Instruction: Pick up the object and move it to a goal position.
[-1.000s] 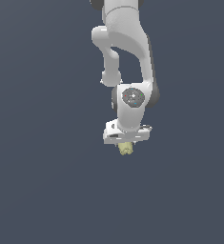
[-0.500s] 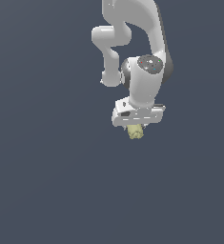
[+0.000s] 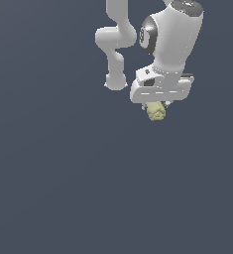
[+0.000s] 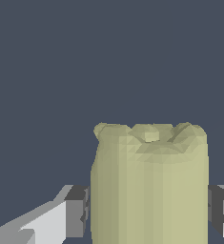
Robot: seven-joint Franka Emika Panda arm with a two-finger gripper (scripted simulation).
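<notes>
The object [image 3: 156, 112] is a small pale yellow-green lumpy chunk. It hangs under my white gripper [image 3: 157, 106] in the exterior view, clear of the grey floor. In the wrist view the object [image 4: 150, 186] stands between my two dark fingertips [image 4: 77, 212], which press on its two sides. The gripper is shut on the object. Its upper part is hidden by the gripper body in the exterior view. No goal marker shows in either view.
The white arm [image 3: 162, 44] rises to the top of the exterior view. A plain dark grey surface [image 3: 63, 188] fills the rest of both views.
The arm has lifted the object and carried it up and toward the exterior view's right. The gripper has stayed shut on it and looks larger now.
</notes>
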